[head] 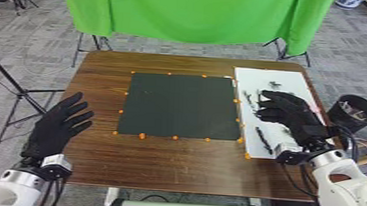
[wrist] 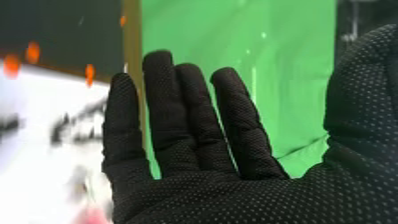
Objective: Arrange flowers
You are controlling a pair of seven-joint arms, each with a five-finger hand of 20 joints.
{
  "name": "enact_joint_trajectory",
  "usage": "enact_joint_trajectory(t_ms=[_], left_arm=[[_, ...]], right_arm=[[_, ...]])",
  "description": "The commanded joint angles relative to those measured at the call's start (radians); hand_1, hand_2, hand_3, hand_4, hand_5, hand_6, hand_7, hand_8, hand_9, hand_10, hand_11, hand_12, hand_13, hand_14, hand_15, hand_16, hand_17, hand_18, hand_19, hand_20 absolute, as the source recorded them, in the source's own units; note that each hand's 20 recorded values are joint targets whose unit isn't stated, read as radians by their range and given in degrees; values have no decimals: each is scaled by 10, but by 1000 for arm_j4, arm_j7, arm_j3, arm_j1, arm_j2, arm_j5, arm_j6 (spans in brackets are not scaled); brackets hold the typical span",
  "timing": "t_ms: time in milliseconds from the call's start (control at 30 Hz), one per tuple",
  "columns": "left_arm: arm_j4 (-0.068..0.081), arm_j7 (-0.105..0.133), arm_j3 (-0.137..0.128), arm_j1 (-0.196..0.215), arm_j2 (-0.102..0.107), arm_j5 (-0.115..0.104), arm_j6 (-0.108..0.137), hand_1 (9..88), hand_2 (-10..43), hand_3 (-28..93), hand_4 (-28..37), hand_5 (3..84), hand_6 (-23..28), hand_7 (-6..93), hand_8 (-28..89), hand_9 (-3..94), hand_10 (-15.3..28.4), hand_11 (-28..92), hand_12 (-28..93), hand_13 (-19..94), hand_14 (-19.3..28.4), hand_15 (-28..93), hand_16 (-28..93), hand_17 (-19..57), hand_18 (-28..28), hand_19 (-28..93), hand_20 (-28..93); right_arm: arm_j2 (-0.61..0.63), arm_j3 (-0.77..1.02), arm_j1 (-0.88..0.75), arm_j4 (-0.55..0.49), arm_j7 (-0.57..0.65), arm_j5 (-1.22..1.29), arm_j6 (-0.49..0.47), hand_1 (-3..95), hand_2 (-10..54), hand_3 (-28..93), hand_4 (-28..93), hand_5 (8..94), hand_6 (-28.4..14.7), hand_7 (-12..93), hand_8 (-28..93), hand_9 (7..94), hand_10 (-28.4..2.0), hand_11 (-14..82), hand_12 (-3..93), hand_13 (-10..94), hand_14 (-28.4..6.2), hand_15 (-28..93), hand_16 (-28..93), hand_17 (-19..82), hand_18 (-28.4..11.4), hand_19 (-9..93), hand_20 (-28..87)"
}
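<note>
Your black-gloved right hand (head: 288,111) has fingers straight, thumb wide; you should pinch softly one thin dark stem (head: 264,139) on the flat white sheet (head: 252,77). Black-gloved left hand (head: 52,130) is spread also.

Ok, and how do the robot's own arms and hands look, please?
The left arm and right arm are white and rounded, each with a silvery ring near the wrist and dark cables alongside. The left hand and right hand wear black fabric gloves; small light dots pattern the right one.
</note>
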Motion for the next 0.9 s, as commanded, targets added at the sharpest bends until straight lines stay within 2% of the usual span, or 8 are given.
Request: enact_joint_trajectory(t_ms=[33,167,267,400,600,700,867,900], left_arm=[[-10,14,-13,30,-3,-7,22,243,-46,687,-245,272,29,205,-109,225,124,212,153,189,164,305,-13,-90,230,424,63],[-10,16,-12,33,-3,-7,22,243,-47,688,-244,272,29,206,-109,225,124,211,153,189,164,303,-13,-90,230,423,64],[-12,20,-20,39,5,-9,25,243,-48,690,-245,272,29,206,-108,225,124,211,154,189,164,303,-12,-91,231,424,64],[-14,14,-40,56,0,-6,23,243,-48,690,-245,273,29,205,-109,226,125,211,154,189,164,303,-12,-91,231,424,64],[-15,6,-43,58,3,3,17,242,-49,691,-245,273,29,205,-109,226,125,211,153,189,165,302,-11,-91,231,423,64],[-17,-13,-47,56,-1,27,21,243,-48,688,-245,272,29,203,-108,226,126,210,154,190,164,301,-11,-91,230,422,64],[-16,-10,-44,59,-1,22,22,243,-48,687,-244,272,29,201,-107,226,125,208,154,190,164,300,-11,-90,230,422,65],[-14,-9,-40,52,0,20,21,243,-48,687,-244,272,29,200,-107,226,126,208,154,190,164,300,-11,-90,230,422,65]], right_arm=[[31,17,2,-11,-10,-39,-19,213,-73,835,-262,401,-42,289,-150,463,-136,226,200,414,-116,414,168,140,-227,614,284],[37,26,-9,-22,2,-55,-15,212,-74,838,-264,401,-43,288,-151,457,-143,227,200,403,-117,415,163,136,-226,609,279],[86,24,-26,-60,33,-283,36,209,-79,829,-267,413,-45,288,-149,474,-147,247,206,430,-124,462,167,164,-228,659,297],[155,22,-44,-97,55,-568,27,219,-69,780,-278,553,-18,307,-152,673,-137,301,208,615,-111,499,155,248,-210,738,306],[236,-33,-79,-124,105,-921,119,285,-75,791,-281,643,9,343,-161,770,-111,314,218,717,-82,551,188,317,-200,835,313],[247,-52,-90,-142,147,-1027,82,308,-89,777,-282,659,17,367,-171,788,-100,331,228,731,-74,574,203,330,-198,860,318],[248,-78,-91,-135,191,-1047,30,341,-95,610,-283,636,17,378,-173,770,-98,351,246,729,-69,603,223,332,-200,879,323],[247,-83,-90,-132,205,-1064,22,379,-95,497,-283,626,13,372,-171,753,-101,356,249,705,-74,616,226,323,-202,877,330]])
